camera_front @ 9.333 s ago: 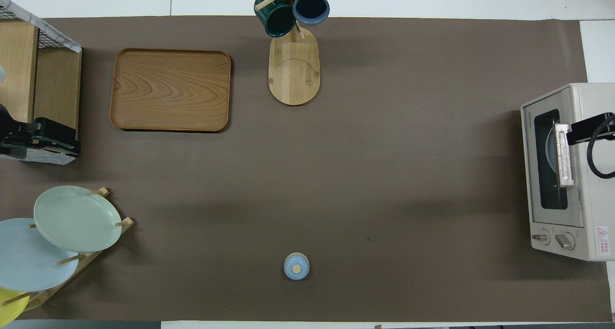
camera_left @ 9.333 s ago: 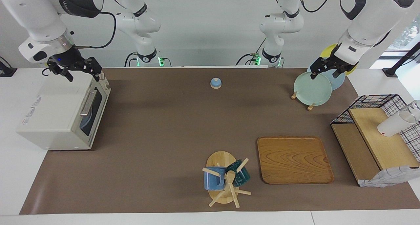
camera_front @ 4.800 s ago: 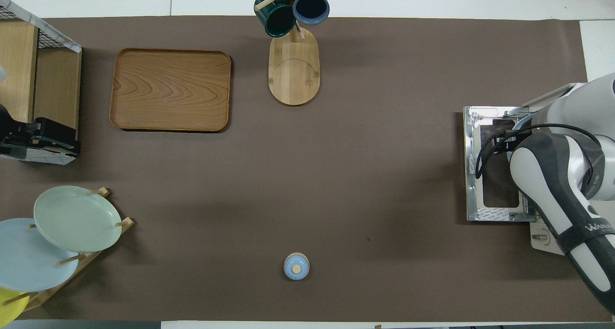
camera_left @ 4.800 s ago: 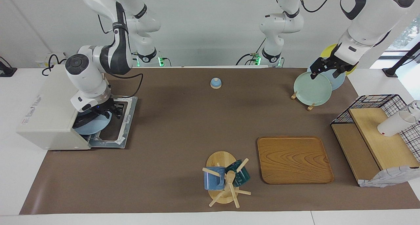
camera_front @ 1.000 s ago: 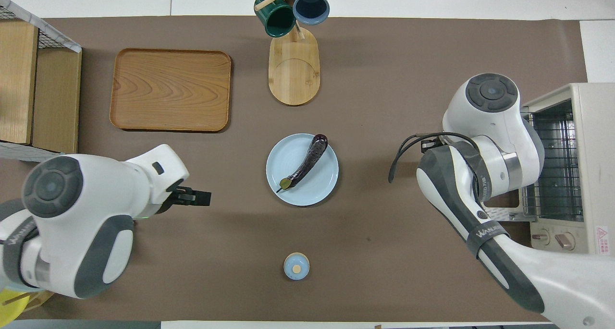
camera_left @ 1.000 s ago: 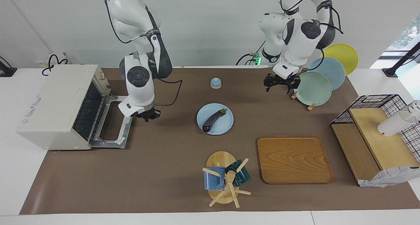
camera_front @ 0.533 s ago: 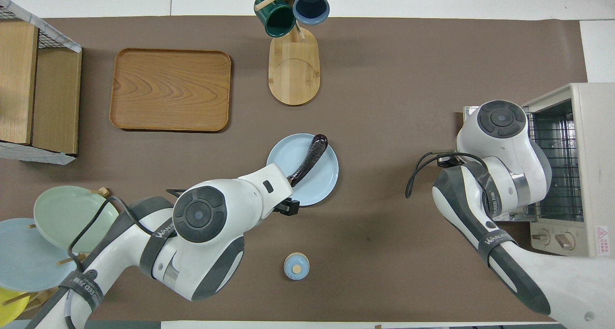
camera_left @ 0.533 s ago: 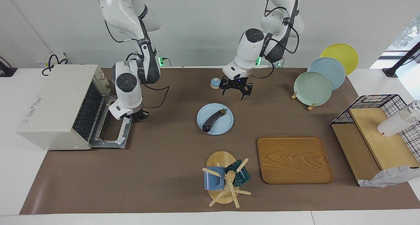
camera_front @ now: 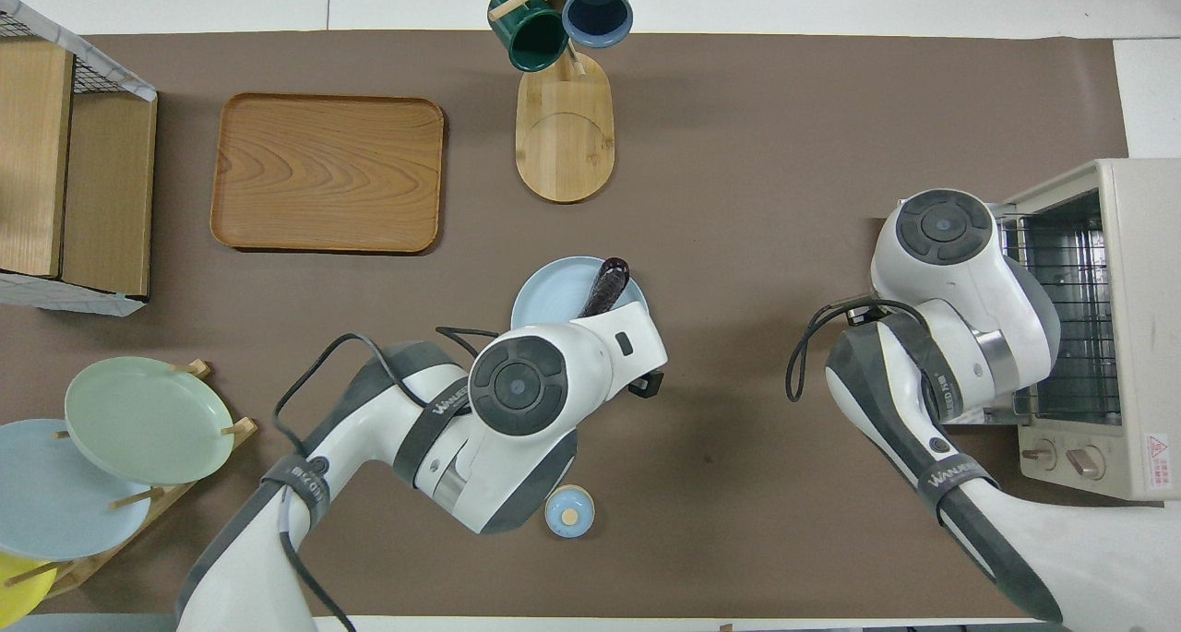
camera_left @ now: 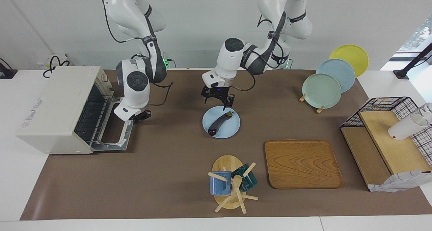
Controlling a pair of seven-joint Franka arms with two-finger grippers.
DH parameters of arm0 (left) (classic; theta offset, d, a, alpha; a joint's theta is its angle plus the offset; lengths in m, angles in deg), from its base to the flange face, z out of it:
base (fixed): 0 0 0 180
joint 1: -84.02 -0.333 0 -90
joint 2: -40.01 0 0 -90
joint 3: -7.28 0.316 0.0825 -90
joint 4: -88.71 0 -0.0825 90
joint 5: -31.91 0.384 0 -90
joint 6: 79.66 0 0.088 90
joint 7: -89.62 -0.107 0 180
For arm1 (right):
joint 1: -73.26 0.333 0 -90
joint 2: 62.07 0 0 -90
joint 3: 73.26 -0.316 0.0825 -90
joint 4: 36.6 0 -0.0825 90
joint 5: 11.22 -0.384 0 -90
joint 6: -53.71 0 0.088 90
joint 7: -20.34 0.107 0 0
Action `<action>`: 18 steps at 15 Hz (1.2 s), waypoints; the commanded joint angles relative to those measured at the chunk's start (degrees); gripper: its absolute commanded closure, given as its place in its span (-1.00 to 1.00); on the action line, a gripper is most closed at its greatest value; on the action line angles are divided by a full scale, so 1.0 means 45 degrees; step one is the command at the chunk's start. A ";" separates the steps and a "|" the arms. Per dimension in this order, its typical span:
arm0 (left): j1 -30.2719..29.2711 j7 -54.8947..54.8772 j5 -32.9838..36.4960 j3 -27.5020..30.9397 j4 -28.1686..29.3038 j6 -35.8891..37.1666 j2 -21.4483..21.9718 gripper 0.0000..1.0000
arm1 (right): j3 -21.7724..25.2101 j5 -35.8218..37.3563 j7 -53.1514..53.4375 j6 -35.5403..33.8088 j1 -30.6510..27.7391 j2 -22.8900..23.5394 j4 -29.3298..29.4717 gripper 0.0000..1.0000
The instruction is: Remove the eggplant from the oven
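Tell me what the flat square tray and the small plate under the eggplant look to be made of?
The tray looks like wood, or a wood-look laminate: warm brown with curving grain lines and a soft, low sheen. The plate holding the eggplant is pale blue, smooth and evenly coloured, which suggests glazed ceramic, though matte plastic or melamine would look much the same from here.
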 commanded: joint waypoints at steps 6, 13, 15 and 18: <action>-0.0601 -0.2157 0.0259 0.0200 -0.2019 0.1208 -0.1922 -1.00 | 0.0244 -0.0249 -0.3999 -0.0948 -0.2556 -0.1048 0.1291 1.00; -0.0658 -0.2763 0.0711 0.0122 -0.1472 0.1109 -0.1984 -0.81 | 0.0244 -0.2511 -0.4448 -0.5751 -0.2614 -0.1068 0.5586 0.48; -0.0716 -0.2822 0.0614 0.0122 -0.1491 0.1206 -0.1964 -0.11 | 0.0244 -0.2728 -0.4448 -0.6592 -0.2615 -0.1068 0.6525 0.09; -0.0774 -0.2705 0.0027 0.0142 -0.1569 0.1577 -0.1828 0.60 | 0.0283 -0.3646 -0.4371 -0.7104 -0.2829 -0.1107 0.6823 -1.00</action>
